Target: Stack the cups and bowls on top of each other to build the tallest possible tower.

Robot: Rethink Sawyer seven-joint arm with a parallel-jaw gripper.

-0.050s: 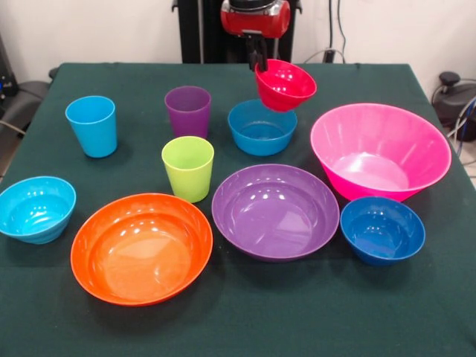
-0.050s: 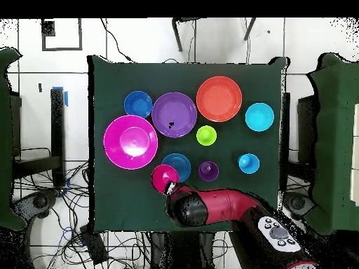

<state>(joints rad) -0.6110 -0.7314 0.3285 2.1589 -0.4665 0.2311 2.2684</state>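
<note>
Nearest the camera, a wide shallow glossy orange plastic bowl (image 1: 141, 248) is sitting close to the front edge of the dark green cloth-covered table (image 1: 245, 327), with a wide shallow purple plastic bowl (image 1: 275, 211) lying just beside it and a small dark blue plastic bowl (image 1: 382, 230) resting further along toward the same edge. A small cyan plastic bowl (image 1: 36, 209) is sitting near one side edge, and a big deep pink plastic bowl (image 1: 380, 151) is standing near the opposite side edge. A lime green tapered plastic cup (image 1: 187, 168) is standing upright toward the middle of the table, with a purple tapered plastic cup (image 1: 187, 111) behind it and a light blue tapered plastic cup (image 1: 91, 126) well apart to the side. Toward the far edge, the black gripper (image 1: 259, 62) of the red and black arm (image 2: 224, 207) is pinching the rim of a small glossy red plastic bowl (image 1: 285, 85), holding it tilted and raised off the cloth. That red bowl is hanging just above and beside a small blue plastic bowl (image 1: 262, 127), which is sitting on the table; the overhead view is showing the two overlapping at their edges. No piece is nesting inside another.
</note>
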